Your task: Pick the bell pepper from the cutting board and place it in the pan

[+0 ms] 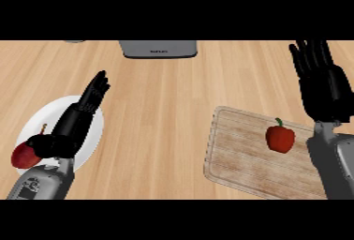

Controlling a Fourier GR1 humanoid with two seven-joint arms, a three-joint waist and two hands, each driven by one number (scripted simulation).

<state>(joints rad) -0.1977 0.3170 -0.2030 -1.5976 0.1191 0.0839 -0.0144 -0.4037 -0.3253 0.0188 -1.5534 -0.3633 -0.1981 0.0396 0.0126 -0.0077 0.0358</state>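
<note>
Bench (166,117): light wood grain, it fills pretty much the whole head view.

Cutting board (242,159): pale wood, sits at the lower right of the bench, turned a bit off square, and its right edge runs under the right forearm.

Bell pepper (280,138): red with a little green stem, it's lying on the cutting board, toward the board's upper right part. Nothing is touching it.

Right robot hand (319,82): black, up at the far right, fingers straight and pointing toward the top of the view, so it's open and holding nothing. It sits just beyond the board's upper right corner, near the pepper but clearly apart from it.

Left robot hand (81,115): also black, over on the left side, fingers stretched out straight and close together, pointing up and a bit right. Open too, nothing in it. It shows over the white plate.

Plate (52,117): white, at the left of the bench, partly covered by the left hand and forearm.

Red fruit (24,155): dark red, with a thin stalk, at the plate's lower left edge, right beside the left wrist. Can't tell exactly what fruit it is.

Grey appliance (158,48): a grey box at the top middle edge of the bench, only its near side is showing.
</note>
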